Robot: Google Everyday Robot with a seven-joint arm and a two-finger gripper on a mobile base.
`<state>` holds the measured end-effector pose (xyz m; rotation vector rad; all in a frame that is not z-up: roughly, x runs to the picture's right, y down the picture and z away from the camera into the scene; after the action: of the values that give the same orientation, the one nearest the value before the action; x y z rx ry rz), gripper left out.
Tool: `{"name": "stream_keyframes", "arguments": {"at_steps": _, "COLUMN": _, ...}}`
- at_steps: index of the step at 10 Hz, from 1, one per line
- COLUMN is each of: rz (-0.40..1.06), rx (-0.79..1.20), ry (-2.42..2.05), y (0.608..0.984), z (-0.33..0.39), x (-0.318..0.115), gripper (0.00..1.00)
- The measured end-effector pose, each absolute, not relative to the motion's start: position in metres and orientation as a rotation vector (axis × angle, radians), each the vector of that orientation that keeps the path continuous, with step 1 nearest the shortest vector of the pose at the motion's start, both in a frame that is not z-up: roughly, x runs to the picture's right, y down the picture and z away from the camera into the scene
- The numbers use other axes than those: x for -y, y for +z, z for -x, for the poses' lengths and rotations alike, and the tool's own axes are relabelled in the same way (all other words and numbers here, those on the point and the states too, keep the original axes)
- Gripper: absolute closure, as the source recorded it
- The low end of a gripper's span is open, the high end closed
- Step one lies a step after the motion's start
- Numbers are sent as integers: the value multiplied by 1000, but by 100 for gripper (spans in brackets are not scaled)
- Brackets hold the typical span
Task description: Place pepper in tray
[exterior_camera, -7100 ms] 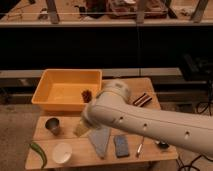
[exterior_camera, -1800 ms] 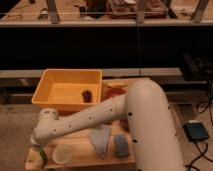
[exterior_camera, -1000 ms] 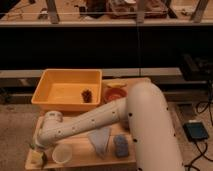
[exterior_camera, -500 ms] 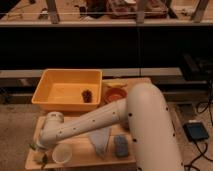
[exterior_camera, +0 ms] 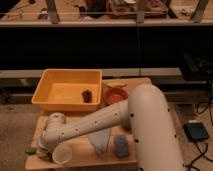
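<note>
The pepper shows only as a short green end at the table's front-left corner; the rest is hidden under the gripper. My gripper is down on the table right over it, at the end of the white arm that stretches across from the right, and is shut on the pepper. The yellow tray stands at the back left of the table, well behind the gripper, with a small dark object inside it.
A white cup stands just right of the gripper at the front edge. A red-orange bowl sits right of the tray. A grey-blue cloth and a blue-grey sponge lie at the front middle.
The arm swung from the table's middle down to the front-left corner and settled lower over the pepper. The gripper has closed there over the last second.
</note>
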<state>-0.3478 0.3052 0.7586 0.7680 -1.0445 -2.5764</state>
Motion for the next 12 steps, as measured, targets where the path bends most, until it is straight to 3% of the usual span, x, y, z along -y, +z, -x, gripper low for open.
{"name": "stream_keyframes", "arguments": {"at_steps": 8, "rz": -827, "rx": 1017, "ry": -2592, "y": 746, "z": 349, "x": -296, "gripper": 100}}
{"name": "stream_keyframes", "arguments": {"at_steps": 12, "rz": -893, "rx": 958, "ry": -2634, "y": 698, "z": 349, "x": -253, "gripper": 100}}
